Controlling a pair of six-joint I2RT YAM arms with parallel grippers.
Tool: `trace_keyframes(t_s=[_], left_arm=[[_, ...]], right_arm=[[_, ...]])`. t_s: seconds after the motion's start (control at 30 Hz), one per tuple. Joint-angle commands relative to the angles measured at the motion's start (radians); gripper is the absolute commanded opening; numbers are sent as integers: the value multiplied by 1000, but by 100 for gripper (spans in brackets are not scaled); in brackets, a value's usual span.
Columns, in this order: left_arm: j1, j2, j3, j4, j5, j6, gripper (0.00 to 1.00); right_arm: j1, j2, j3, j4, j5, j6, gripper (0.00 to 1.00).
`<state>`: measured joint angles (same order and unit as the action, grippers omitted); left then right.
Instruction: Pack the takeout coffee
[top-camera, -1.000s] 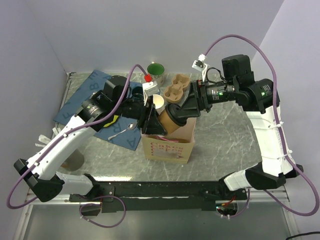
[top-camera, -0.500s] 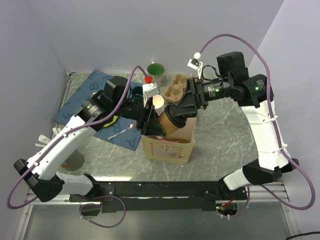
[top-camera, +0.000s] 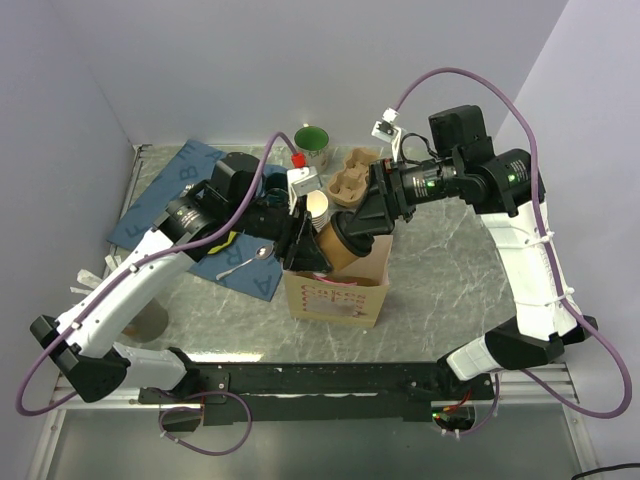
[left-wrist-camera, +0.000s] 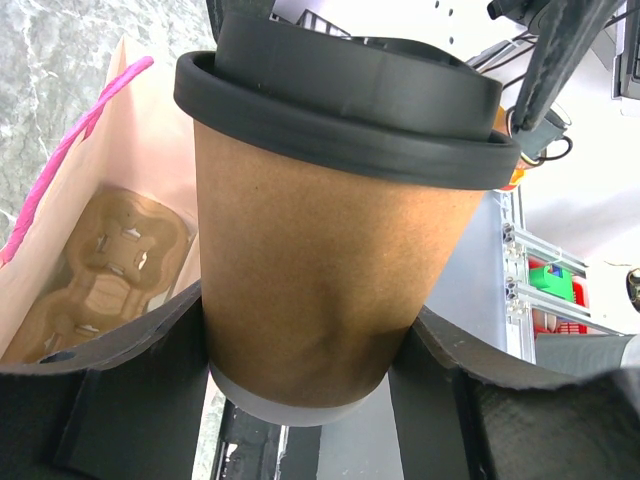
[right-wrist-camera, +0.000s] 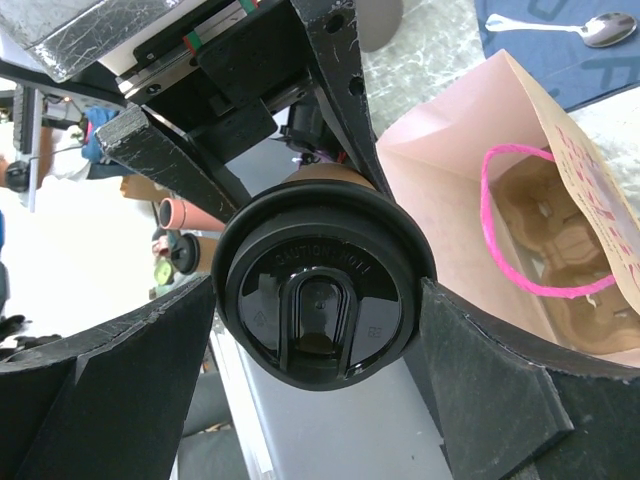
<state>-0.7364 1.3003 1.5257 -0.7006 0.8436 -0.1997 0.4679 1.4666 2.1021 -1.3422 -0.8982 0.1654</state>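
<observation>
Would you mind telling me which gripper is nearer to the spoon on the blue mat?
Left. The left gripper holds the takeout coffee close beside the spoon; the right gripper is on the cup's far side, farther away.

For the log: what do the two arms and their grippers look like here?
Both arms have white link shells, left arm and right arm, with black joints and bases. A purple cable loops along each. Small green lights glow on the right arm's wrist. Gripper fingers are black and wedge-shaped.
</observation>
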Motion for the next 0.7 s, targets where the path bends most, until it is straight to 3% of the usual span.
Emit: trace_keyframes(t_s=[0.0,0.17,0.33,0.43,0.47,0.63,0.67], left_arm=[[-4,-1,40,49,32,22,51],[-4,1,48,36,22,28,51],[-4,-4,53,24,0,32,54],[-3,-10,56,16,-26,40,62],[-4,-12,59,12,-35,43,69],[-4,-16,70,0,-98,49,84],[-4,-18,71,0,-142,42,92]], right_arm=[[20,-14,19,-66,33,-24,89],[25,-20,10,-71,39,-33,86],[25,-29,-7,-71,36,-40,77],[26,-32,-1,-68,36,-32,64],[25,-31,9,-63,35,-29,63],[21,-11,58,-55,42,5,60],[20,-8,73,-55,47,9,60]])
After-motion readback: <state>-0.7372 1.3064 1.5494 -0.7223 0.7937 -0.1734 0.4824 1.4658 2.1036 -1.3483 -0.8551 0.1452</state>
